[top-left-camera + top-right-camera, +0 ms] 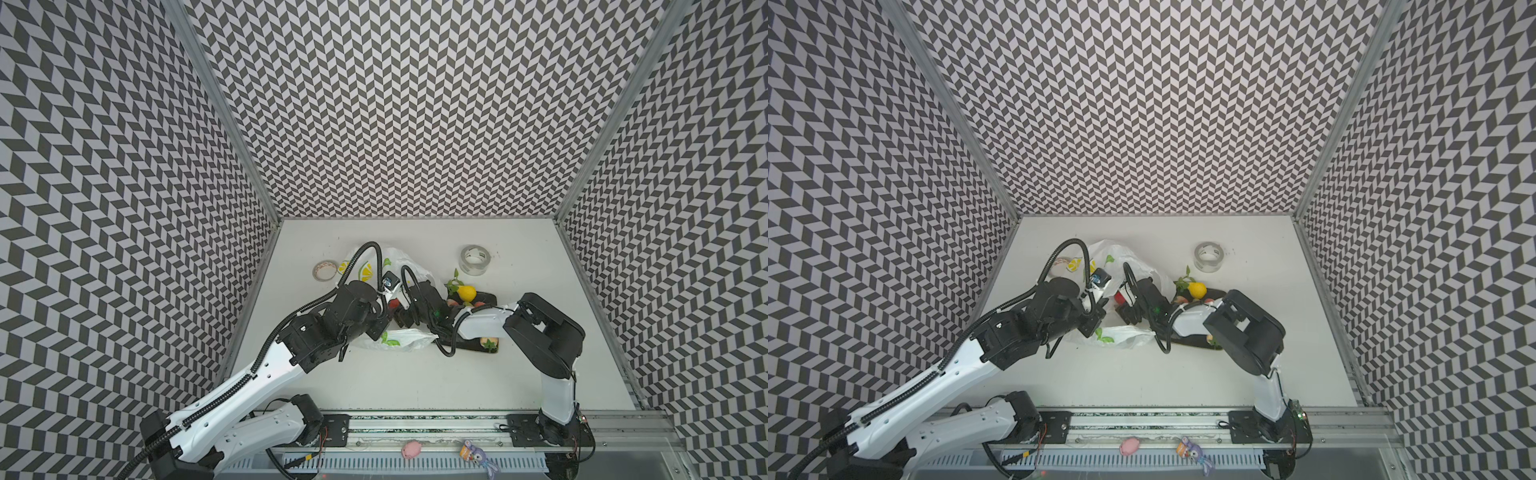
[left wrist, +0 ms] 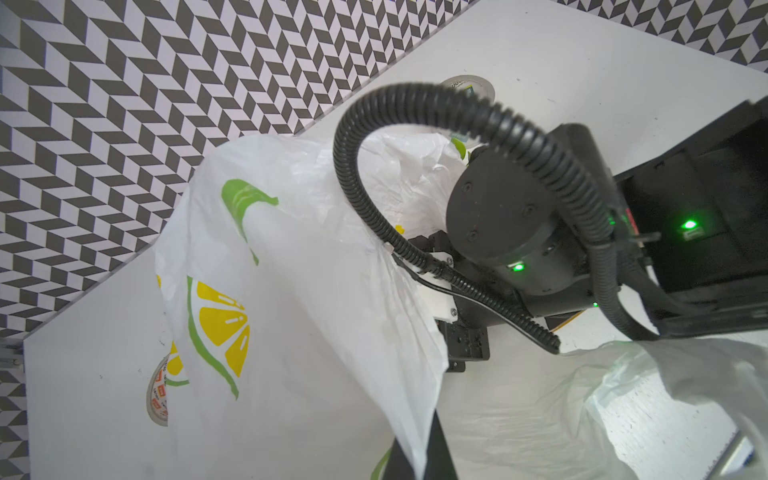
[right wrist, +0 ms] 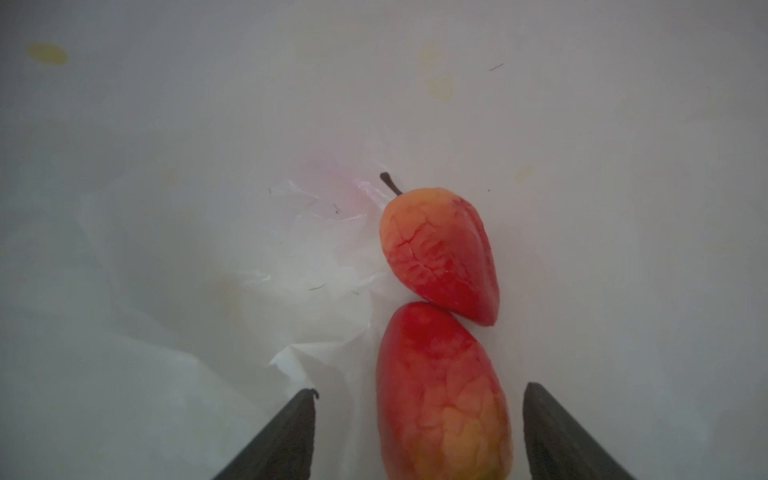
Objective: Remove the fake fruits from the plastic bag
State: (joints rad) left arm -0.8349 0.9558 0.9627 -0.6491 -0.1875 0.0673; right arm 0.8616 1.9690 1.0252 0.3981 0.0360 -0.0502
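The plastic bag (image 1: 409,338) (image 1: 1125,334), white with lemon prints, lies mid-table with its mouth held up. My left gripper (image 2: 419,461) is shut on the bag's edge (image 2: 291,311); it shows in both top views (image 1: 378,330) (image 1: 1090,328). My right gripper (image 3: 419,390) (image 1: 405,320) is open inside the bag. Two red-orange fake fruits lie on the bag's floor: one (image 3: 440,399) between the fingers, touching neither, and the other (image 3: 440,253) just beyond it. A red fruit (image 1: 393,304) (image 1: 1120,297) shows through the opening. A yellow lemon (image 1: 467,293) (image 1: 1197,289) sits on the dark tray (image 1: 492,298).
A clear tape roll (image 1: 474,259) (image 1: 1209,256) stands at the back right. A smaller tape roll (image 1: 325,270) (image 2: 160,395) lies left of the bag. A pink-orange fruit (image 1: 487,343) rests at the tray's near end. Two small toys (image 1: 411,449) (image 1: 478,453) lie on the front rail. Patterned walls enclose the table.
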